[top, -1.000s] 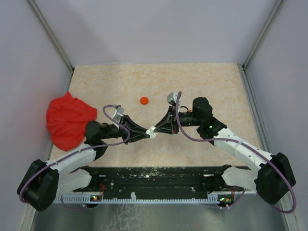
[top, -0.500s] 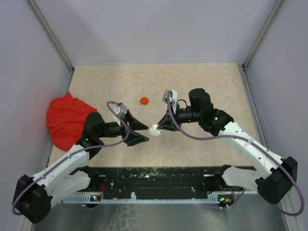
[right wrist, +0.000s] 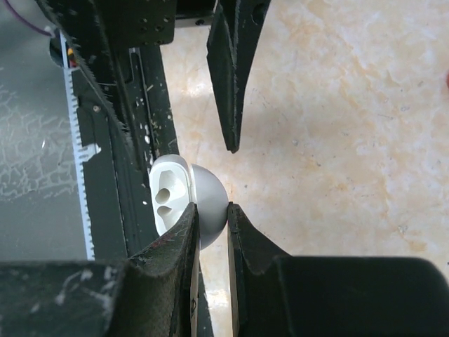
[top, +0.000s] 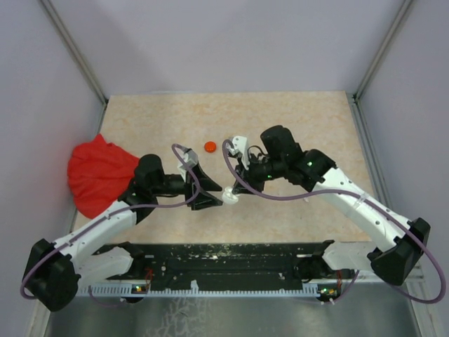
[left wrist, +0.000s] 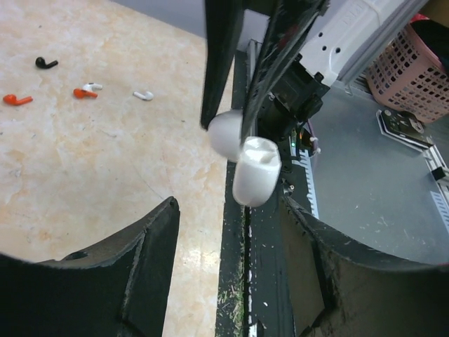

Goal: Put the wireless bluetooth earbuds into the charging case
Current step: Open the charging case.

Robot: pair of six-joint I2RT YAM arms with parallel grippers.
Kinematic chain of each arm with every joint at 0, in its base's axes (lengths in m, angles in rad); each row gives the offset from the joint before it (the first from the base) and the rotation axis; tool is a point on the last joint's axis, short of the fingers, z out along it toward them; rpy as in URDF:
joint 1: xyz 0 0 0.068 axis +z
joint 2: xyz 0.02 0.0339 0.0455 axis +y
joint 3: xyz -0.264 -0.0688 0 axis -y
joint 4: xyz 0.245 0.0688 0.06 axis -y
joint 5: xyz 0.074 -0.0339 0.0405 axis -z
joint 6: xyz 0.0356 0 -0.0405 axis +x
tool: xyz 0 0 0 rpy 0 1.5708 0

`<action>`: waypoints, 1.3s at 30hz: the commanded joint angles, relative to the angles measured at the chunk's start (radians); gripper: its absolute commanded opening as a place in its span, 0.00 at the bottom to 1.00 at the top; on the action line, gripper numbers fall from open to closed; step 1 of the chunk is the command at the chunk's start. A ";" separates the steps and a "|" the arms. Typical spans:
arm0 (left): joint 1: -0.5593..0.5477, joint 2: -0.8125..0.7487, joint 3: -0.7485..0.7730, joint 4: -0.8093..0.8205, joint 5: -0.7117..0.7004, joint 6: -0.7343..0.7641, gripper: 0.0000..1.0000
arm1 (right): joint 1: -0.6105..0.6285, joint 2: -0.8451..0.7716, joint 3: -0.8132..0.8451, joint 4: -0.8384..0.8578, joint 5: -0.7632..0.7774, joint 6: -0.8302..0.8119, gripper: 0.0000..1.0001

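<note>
Earbuds (left wrist: 84,93), black, orange and white, lie scattered on the tan surface (left wrist: 105,154), well apart from the white charging case (right wrist: 168,193). Right jaws are clamped tight on that case, its lid open. Left jaws stand parted just beside it, holding nothing.

The right gripper (right wrist: 212,208) has its fingers (right wrist: 247,242) clamped on the open white charging case (right wrist: 168,193).

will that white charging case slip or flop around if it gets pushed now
Likely slippery: the charging case looks smooth, and the right gripper pinches only its rounded lid. Its open body hangs off that lid, so a push may swing it.
</note>
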 commanded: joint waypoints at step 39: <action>-0.116 0.087 0.015 0.116 0.020 0.116 0.24 | 0.047 0.047 0.058 -0.040 0.094 -0.021 0.00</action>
